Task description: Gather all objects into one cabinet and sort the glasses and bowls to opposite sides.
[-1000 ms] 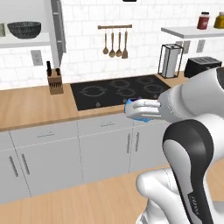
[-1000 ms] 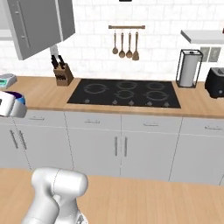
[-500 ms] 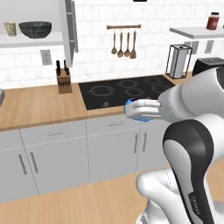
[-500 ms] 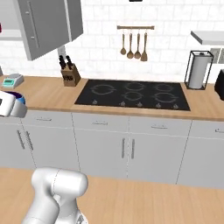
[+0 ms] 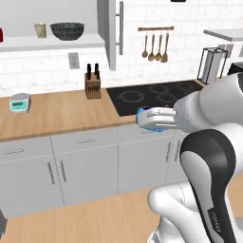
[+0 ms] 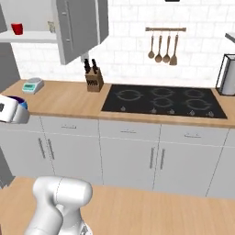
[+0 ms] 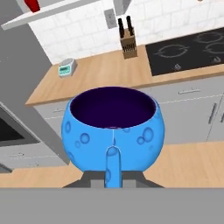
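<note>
The pincer (image 7: 113,168) grips the blue bowl (image 7: 113,127) by its handle, carried level toward the cabinet (image 5: 110,28) where the dark bowl (image 5: 67,31) waits.

White brick-tile wall (image 6: 133,46) ran behind a wooden counter (image 5: 61,111). Black hob (image 6: 163,101) sat at 3 o'clock of the knife block (image 6: 93,79). Grey drawers (image 6: 128,156) below, pale wood floor (image 6: 151,211). Utensil rail (image 6: 165,30) hung above the hob.

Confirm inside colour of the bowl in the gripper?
Dark purple inside; the blue bowl is bright blue with bubble-like spots outside. Hand view shows it best.
</note>
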Controlling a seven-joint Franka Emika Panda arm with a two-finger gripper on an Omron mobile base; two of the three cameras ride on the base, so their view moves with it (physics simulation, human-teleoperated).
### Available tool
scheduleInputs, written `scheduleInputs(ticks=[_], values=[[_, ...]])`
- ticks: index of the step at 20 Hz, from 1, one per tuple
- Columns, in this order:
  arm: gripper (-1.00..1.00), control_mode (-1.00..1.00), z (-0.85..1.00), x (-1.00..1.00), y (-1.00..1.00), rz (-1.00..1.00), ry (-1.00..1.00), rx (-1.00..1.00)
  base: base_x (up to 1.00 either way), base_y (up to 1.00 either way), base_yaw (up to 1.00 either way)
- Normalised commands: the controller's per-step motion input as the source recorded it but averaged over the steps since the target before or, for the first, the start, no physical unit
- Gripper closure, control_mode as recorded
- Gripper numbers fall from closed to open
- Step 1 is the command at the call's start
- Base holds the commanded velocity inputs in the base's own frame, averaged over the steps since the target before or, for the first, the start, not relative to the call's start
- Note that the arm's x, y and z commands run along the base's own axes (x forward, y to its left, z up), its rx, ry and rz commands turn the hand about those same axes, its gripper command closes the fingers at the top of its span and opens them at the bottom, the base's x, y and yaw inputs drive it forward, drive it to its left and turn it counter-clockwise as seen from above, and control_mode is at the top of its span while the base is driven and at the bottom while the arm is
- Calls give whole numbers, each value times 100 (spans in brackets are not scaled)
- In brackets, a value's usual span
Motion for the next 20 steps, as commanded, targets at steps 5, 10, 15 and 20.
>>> scheduleInputs(ticks=[5,10,15,20], values=[[100,100,0,0,0,0,0,0,23,98,-6],[100,100,0,0,0,0,0,0,45,77,-6],[100,100,0,0,0,0,0,0,100,25,-3],[100,100,0,0,0,0,0,0,98,50,-4]])
